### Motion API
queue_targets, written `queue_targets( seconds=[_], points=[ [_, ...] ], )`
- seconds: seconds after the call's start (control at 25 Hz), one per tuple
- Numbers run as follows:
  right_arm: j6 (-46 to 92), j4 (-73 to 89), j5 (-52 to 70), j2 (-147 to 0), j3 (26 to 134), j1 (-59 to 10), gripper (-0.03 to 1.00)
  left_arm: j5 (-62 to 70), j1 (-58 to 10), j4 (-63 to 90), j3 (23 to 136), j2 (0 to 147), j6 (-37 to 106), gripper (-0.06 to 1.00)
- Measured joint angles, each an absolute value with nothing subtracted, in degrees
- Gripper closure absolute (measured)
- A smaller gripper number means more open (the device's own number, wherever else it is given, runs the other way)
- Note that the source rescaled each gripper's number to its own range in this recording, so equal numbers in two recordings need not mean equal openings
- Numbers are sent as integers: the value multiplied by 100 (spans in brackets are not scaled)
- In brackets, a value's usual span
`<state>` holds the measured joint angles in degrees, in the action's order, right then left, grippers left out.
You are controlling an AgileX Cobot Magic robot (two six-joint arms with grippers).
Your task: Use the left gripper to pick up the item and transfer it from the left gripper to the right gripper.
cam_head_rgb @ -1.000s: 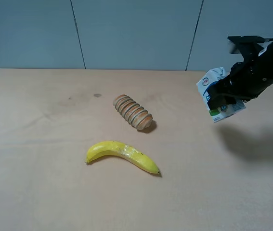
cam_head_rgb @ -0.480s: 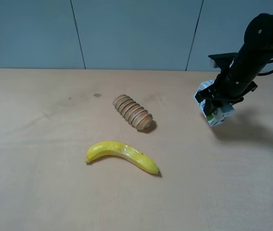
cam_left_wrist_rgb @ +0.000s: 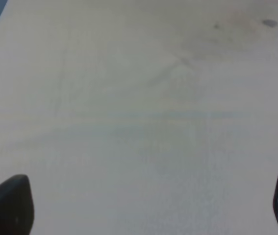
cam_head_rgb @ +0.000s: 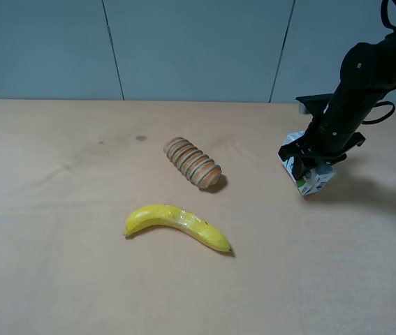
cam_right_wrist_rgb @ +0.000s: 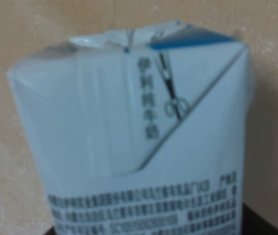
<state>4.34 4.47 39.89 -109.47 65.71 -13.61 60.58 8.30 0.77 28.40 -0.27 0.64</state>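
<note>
1. White-and-blue carton (cam_head_rgb: 307, 172) is gripped by the right claw (cam_head_rgb: 314, 159) at the tabletop's (cam_head_rgb: 79, 279) right side.
2. Printed lettering is resolved only by the right wrist view.
3. Left claw (cam_left_wrist_rgb: 143, 205), spread wide and empty, is seen only by its wrist camera.

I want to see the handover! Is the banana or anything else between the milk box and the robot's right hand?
No. The right gripper is shut on the milk carton. The banana lies apart on the table.
</note>
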Motion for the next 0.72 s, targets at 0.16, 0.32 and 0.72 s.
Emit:
queue_targets(
  seconds=[0.16,0.32,0.72],
  points=[
    [326,447,3880,-10947,6579,-1361,23,6058,830,77,2840,-27,64,-3],
    [245,447,3886,-10947,6579,-1361,1,6058,830,77,2840,-27,64,-3],
    [97,354,4956,-10161,7007,-1361,-2,6058,830,77,2840,-27,64,-3]
  ],
)
